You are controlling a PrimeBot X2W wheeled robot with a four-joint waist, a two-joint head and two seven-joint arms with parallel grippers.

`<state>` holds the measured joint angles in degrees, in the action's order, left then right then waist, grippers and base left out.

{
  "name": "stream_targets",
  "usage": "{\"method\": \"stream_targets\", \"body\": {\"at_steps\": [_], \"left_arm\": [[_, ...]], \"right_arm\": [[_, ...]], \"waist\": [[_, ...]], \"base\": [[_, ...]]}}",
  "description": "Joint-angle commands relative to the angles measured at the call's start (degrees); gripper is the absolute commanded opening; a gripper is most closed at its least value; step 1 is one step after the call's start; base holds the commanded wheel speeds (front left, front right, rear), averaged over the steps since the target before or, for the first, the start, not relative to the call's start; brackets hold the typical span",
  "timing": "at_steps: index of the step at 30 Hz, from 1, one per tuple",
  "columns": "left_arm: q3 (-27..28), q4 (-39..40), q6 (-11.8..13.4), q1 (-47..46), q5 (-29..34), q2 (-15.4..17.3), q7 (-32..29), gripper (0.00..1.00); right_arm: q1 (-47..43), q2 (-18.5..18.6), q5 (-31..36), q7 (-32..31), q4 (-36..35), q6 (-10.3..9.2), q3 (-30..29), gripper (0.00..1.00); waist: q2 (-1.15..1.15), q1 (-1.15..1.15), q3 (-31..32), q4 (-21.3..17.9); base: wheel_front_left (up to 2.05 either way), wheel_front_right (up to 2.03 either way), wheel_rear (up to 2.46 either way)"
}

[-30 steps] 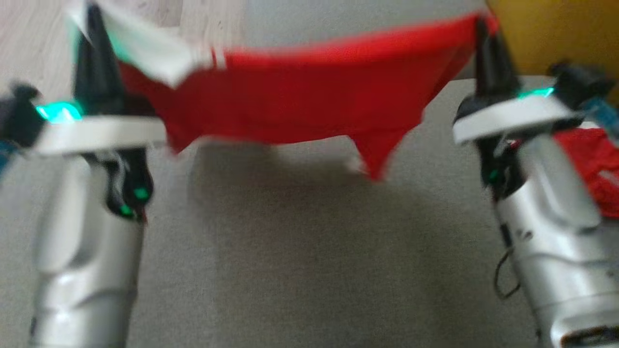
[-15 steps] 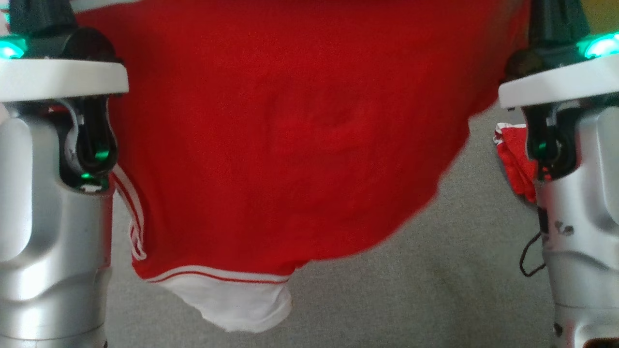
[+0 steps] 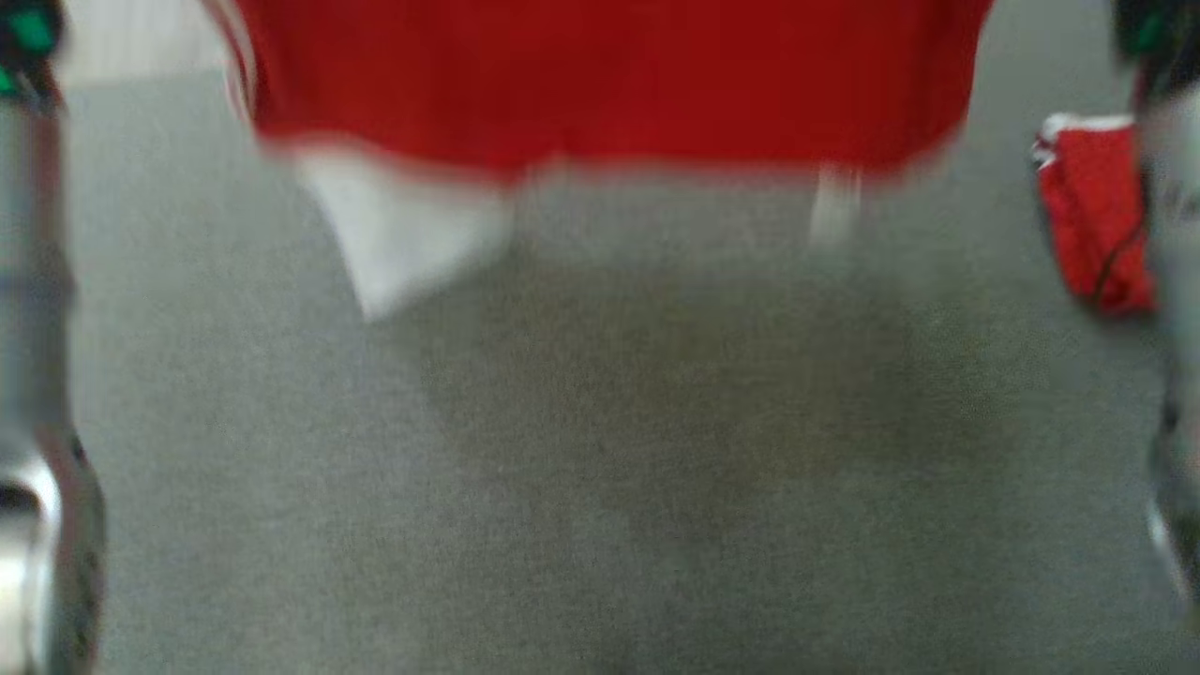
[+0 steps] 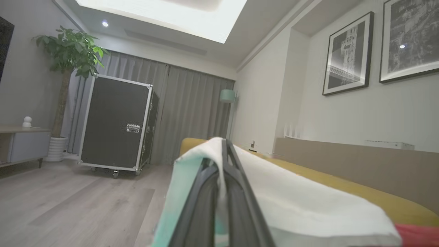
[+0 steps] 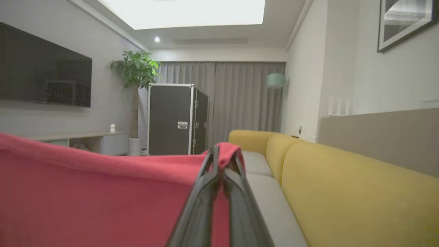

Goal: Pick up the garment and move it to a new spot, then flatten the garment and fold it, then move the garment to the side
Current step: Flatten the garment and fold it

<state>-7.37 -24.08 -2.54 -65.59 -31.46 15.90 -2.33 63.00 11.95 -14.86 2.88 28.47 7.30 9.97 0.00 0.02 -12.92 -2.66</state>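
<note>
The garment [image 3: 609, 84] is red with white trim and hangs spread in the air across the top of the head view, a white sleeve [image 3: 403, 225] dangling at its lower left above the grey surface [image 3: 600, 450]. In the left wrist view my left gripper [image 4: 224, 144] is shut on a white part of the garment [image 4: 291, 192]. In the right wrist view my right gripper [image 5: 219, 151] is shut on the garment's red edge [image 5: 103, 185], which stretches away to the left. My forearms [image 3: 37, 375] run along both side edges of the head view.
A second red cloth [image 3: 1092, 216] lies bunched on the grey surface at the right. A yellow sofa [image 5: 343, 192] runs along the right wall. A black flight case [image 4: 116, 127], a potted plant [image 4: 70, 51] and a wall television [image 5: 44, 80] stand farther off over wooden floor.
Both arms have lifted the garment: it filled the head view half a second ago and its hem now hangs near the top. The head view itself has shifted and is blurred.
</note>
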Motion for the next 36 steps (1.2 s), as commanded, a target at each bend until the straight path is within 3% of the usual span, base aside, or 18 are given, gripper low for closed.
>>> {"method": "stream_targets", "body": {"at_steps": [1, 6, 10, 16, 21, 29, 36], "left_arm": [[1.78, -0.58, -0.27, -5.08, 0.9, 3.53, 1.33, 0.0], [1.67, -10.76, -1.27, -16.13, 3.1, 4.44, 8.5, 0.0], [0.4, -17.5, -2.81, -19.1, 3.45, 3.73, 12.56, 0.0], [-2.7, -25.18, -4.39, -14.86, 3.05, 1.06, 15.62, 0.0], [-6.0, -28.7, -4.87, -5.87, 1.93, -0.36, 16.8, 0.0], [-16.69, -25.45, -4.93, 11.03, -4.74, 1.81, 15.17, 0.0], [-26.67, -15.23, -4.93, 22.63, -13.67, 8.74, 8.78, 0.0]], "right_arm": [[4.69, -0.34, 1.17, 2.23, 0.78, 0.19, -0.39, 0.0], [15.99, -1.94, 5.7, 9.35, 12.4, 0.19, -1.94, 0.0], [18.0, -2.56, 7.94, 11.49, 18.49, 0.19, -2.16, 0.0], [12.57, -1.58, 10.07, 12.04, 26.34, 0.19, 2.01, 0.0], [5.93, -0.02, 9.98, 12.09, 32.49, 0.19, 6.88, 0.0], [-2.68, 1.57, 4.97, 11.69, 37.97, 0.19, 14.75, 0.0], [-10.42, 4.46, -4.14, 6.47, 36.09, 0.19, 24.3, 0.0]], "waist": [[0.0, -0.02, -7.12, 0.77], [0.0, -0.02, -10.02, 1.07], [0.0, -0.02, -10.55, 1.62], [0.0, -0.02, -10.53, 3.12], [0.0, -0.02, -8.39, 4.36], [0.0, -0.02, -3.15, 5.02], [0.0, -0.02, 2.67, 5.07]], "base": [[0.0, 0.0, 0.0], [0.0, 0.0, 0.0], [0.0, 0.0, 0.0], [0.0, 0.0, 0.0], [0.0, 0.0, 0.0], [0.0, 0.0, 0.0], [0.0, 0.0, 0.0]]}}
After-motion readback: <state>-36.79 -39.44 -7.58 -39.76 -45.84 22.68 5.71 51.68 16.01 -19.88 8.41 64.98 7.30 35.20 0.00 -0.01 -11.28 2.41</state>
